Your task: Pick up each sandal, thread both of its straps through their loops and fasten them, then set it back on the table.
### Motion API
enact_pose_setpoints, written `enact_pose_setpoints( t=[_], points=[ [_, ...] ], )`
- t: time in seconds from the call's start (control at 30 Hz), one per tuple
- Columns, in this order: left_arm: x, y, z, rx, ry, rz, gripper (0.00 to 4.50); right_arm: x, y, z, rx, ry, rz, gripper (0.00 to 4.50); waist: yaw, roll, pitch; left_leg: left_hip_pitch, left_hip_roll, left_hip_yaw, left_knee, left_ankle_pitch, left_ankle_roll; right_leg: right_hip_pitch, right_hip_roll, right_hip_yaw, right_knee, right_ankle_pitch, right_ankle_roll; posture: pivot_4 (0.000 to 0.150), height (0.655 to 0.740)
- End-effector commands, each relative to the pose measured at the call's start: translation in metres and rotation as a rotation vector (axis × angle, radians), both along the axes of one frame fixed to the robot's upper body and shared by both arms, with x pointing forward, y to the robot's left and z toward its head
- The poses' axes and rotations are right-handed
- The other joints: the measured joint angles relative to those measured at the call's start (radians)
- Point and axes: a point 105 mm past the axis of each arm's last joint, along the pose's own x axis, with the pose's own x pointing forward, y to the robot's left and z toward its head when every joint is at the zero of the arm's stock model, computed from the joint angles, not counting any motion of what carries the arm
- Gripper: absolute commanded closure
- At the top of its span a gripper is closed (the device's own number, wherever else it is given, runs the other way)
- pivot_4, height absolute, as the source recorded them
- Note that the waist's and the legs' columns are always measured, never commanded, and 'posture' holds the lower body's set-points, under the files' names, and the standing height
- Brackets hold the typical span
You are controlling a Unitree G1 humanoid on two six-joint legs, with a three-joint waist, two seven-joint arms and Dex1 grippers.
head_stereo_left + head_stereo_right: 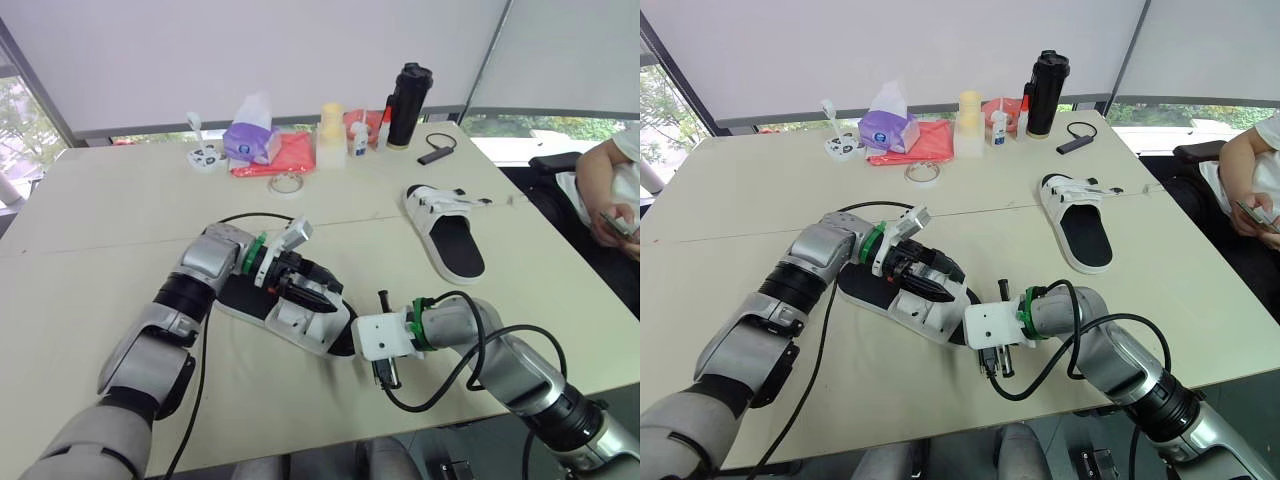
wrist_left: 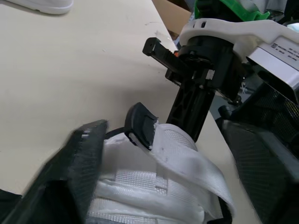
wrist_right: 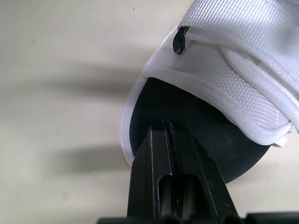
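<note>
Seems unfinished: the near sandal [image 1: 300, 322] lies on the table [image 1: 120, 200], left gripper [image 1: 316, 290] spread astride its straps [image 2: 187, 158], right gripper [image 3: 170, 128] pinched together by its toe, far sandal [image 1: 450, 235] waiting.

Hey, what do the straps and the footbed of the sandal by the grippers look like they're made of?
The straps look like white woven fabric, perhaps nylon webbing: a fine weave shows. The footbed looks like matte black foam or rubber: smooth, no shine.
</note>
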Motion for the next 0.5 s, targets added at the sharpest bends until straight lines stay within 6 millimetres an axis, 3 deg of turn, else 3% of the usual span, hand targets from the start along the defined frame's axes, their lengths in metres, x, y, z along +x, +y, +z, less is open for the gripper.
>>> enact_pose_setpoints(
  t=[0.03,0.17,0.5],
  points=[
    [-0.003,-0.002,0.007,-0.028,-0.004,-0.01,2.47,-0.001,-0.013,-0.023,-0.072,0.076,-0.06,4.5,0.0,0.0,0.0,0.0,0.0,0.0,0.0,0.0,0.0,0.0,0.0,0.0,0.0,0.0,0.0,0.15,0.74],
    [-0.002,-0.004,0.011,-0.062,0.001,0.011,4.47,-0.001,-0.013,-0.023,-0.071,0.077,-0.061,4.5,0.0,0.0,0.0,0.0,0.0,0.0,0.0,0.0,0.0,0.0,0.0,0.0,0.0,0.0,0.0,0.15,0.74],
    [-0.001,-0.006,0.017,-0.098,-0.009,0.042,4.47,-0.002,-0.013,-0.023,-0.07,0.079,-0.065,4.5,0.0,0.0,0.0,0.0,0.0,0.0,0.0,0.0,0.0,0.0,0.0,0.0,0.001,0.0,0.0,0.15,0.74]
  ],
)
